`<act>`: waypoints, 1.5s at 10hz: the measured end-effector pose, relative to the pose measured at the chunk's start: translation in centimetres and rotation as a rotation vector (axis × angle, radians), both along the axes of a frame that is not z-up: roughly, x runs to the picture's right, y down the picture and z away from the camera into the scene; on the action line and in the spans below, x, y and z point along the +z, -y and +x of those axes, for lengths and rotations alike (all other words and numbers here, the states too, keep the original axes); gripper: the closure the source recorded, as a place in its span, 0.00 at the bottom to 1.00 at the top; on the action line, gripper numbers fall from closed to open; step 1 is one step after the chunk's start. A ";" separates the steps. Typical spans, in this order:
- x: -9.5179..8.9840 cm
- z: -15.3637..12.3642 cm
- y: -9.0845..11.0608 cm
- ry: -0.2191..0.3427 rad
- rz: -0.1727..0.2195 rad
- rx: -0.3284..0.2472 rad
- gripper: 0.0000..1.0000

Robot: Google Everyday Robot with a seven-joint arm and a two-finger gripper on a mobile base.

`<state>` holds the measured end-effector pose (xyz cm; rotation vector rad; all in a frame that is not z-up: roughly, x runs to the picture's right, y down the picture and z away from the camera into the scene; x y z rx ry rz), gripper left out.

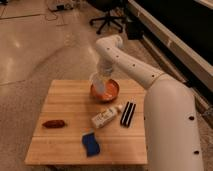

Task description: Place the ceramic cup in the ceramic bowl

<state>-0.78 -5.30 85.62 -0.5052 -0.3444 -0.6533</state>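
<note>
Ceramic on ceramic is the worry here. The cup is hard, glazed and probably slick, light enough for the arm but brittle, and the bowl under it would chip just as easily. With no handle, the sensible hold is across the side wall or pinched over the rim, squeezed only enough to stop it slipping. It wants to be set down gently, not dropped.

The claw hangs at the end of the white arm, pointing down over the far side of the wooden table. From where I stand it looks closed on the cup, which sits right at its tip as a pale shape leaning a little. The cup is off the table and hangs over the bowl's left side, just above the orange inside. I can't make out whether its base touches the glaze.

The bowl lies directly below the claw and slightly to its right. Nearer me than the claw, and well clear of it, lie a white bottle on its side and a black bar beside it. Further toward me are a blue sponge and, off to the left, a small brown thing.

I'd say lowering and letting go are what remain.
</note>
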 end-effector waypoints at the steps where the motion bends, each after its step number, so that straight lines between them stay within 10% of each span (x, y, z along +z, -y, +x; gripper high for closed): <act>1: 0.8 0.1 -0.1 -0.006 0.005 0.020 0.77; 7: 3.7 1.0 -2.8 -0.026 -0.001 0.077 0.21; 15: -1.2 1.4 -2.7 0.068 -0.064 -0.041 0.20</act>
